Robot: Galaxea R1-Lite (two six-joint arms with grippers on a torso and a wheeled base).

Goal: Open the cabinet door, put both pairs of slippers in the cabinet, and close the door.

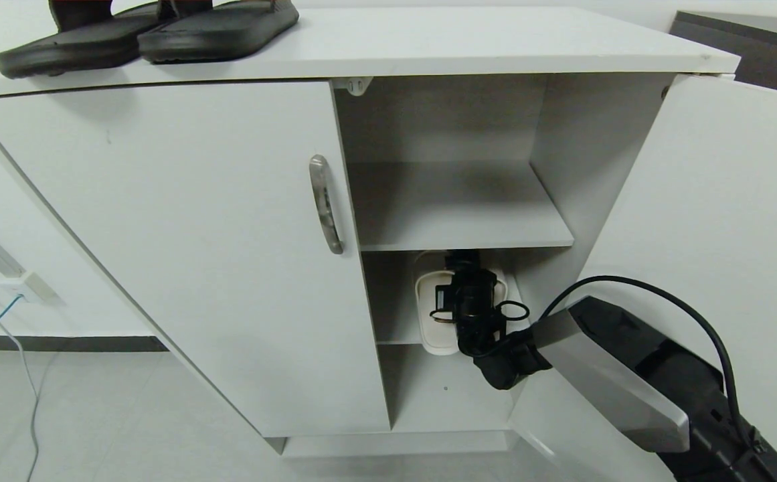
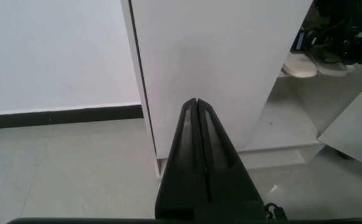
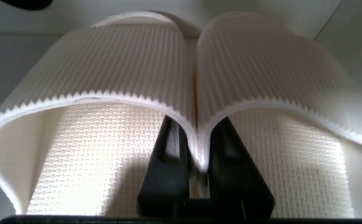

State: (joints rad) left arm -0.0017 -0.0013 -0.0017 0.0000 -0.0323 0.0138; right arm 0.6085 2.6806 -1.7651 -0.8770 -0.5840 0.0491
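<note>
A pale tiled floor (image 1: 127,415) and a white wall surround the white cabinet (image 1: 495,40) in the head view. Its left door (image 1: 181,254) is shut, with a metal handle (image 1: 326,204) near the frame's centre, and its right door (image 1: 716,254) stands open at the right edge. The black slippers (image 1: 147,33) lie side by side on the cabinet top, upper left. Below centre, under the upper shelf (image 1: 462,234), the white slippers (image 1: 432,314) sit in the middle compartment with the right gripper (image 1: 472,308) at them, its arm entering from the lower right.

In the left wrist view the left gripper (image 2: 196,106) hangs above the floor before the shut door, its fingers pressed together with nothing between them.

In the right wrist view the right gripper (image 3: 197,124) clamps the touching inner edges of the two white slippers.
</note>
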